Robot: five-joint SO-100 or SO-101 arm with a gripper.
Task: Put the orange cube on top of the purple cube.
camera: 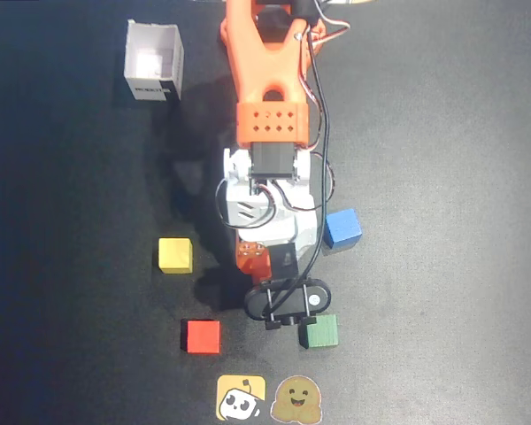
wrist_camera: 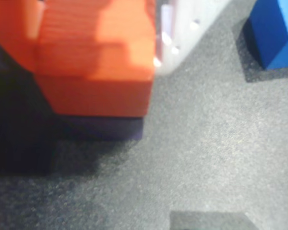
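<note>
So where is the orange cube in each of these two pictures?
Overhead view: the orange cube sits just below the picture's middle, partly hidden under the arm's white wrist, right of the yellow cube.
Wrist view: it fills the upper left, very close and blurred, resting on the purple cube, of which only a dark strip shows.
Shared landmark: the blue cube, right of the orange one in both.
</note>
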